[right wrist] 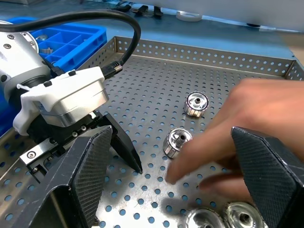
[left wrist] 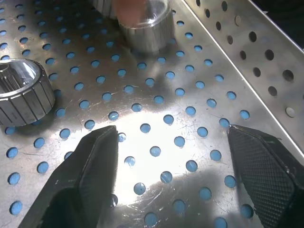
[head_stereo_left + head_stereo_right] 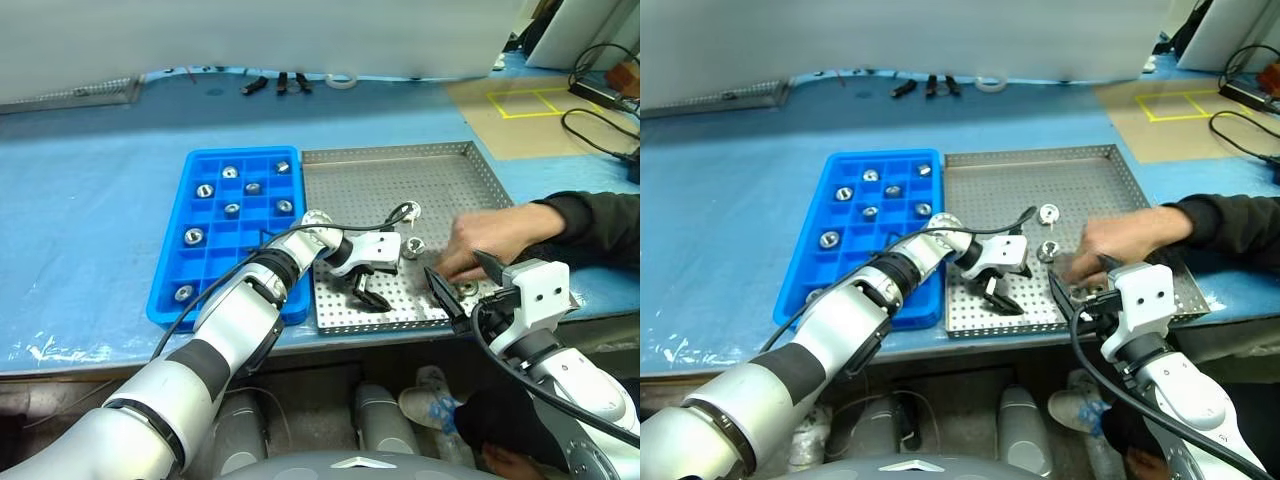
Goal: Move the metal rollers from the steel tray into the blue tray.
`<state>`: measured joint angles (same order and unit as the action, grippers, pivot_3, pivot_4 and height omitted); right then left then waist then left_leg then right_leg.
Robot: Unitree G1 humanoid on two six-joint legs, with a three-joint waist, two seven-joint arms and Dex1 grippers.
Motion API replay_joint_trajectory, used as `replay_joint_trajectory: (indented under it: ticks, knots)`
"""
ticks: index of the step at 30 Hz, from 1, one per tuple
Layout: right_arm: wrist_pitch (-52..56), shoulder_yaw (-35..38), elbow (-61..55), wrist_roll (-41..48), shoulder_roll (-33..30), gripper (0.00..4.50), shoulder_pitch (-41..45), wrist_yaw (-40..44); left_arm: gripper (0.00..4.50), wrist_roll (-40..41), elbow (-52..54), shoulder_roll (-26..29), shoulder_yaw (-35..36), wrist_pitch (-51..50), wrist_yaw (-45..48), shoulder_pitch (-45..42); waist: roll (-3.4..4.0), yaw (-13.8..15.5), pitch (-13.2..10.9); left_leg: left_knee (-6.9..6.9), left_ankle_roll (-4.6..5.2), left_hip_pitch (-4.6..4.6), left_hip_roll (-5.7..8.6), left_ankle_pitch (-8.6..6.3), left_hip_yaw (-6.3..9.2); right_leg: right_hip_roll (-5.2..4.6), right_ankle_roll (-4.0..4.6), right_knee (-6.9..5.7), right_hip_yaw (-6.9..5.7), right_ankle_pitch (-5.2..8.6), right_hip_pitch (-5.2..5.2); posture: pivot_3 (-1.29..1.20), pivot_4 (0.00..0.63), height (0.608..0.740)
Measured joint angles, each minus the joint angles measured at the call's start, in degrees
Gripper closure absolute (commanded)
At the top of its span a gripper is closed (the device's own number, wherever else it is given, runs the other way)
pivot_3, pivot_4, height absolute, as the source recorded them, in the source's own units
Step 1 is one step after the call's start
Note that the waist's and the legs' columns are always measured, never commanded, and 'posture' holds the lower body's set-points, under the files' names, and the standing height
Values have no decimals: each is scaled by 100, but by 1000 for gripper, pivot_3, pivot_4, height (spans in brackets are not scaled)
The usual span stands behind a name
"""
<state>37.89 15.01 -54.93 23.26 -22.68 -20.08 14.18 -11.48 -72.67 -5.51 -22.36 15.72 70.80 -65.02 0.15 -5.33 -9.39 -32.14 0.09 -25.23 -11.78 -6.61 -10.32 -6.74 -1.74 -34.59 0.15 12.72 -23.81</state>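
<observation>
The blue tray (image 3: pixel 215 262) lies on the left, with several metal rollers (image 3: pixel 232 209) in its compartments. To its right is the steel tray (image 3: pixel 390 175). In it, two rollers (image 3: pixel 410 211) (image 1: pixel 176 141) stand loose near the middle, and two more (image 1: pixel 242 216) sit at the front right. A person's hand (image 3: pixel 490 240) reaches in among them, a fingertip on one roller (image 2: pixel 145 28). My left gripper (image 3: pixel 372 292) hovers open just above the tray's front left, with nothing between its fingers (image 2: pixel 90 166). My right gripper (image 3: pixel 462 278) is open at the front right rim, near the hand.
The person's dark sleeve (image 3: pixel 590 225) crosses the steel tray's right rim. Small tools (image 3: pixel 280 83) and a tape roll (image 3: pixel 342 78) lie at the back of the table. Black cables (image 3: pixel 600 100) and a yellow-marked board (image 3: pixel 530 100) are at the far right.
</observation>
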Motion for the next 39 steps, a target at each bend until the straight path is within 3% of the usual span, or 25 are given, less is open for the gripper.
replay_joint_trajectory:
  ticks: [39]
  knots:
    - [6,-117,286,-9,-192,240,406,196,504,-54,11,151,264,-1,43,77,0,-5,0,3,-1,-3,0,-4,0,-2,-3,8,-1,2,-2,-580,150,740]
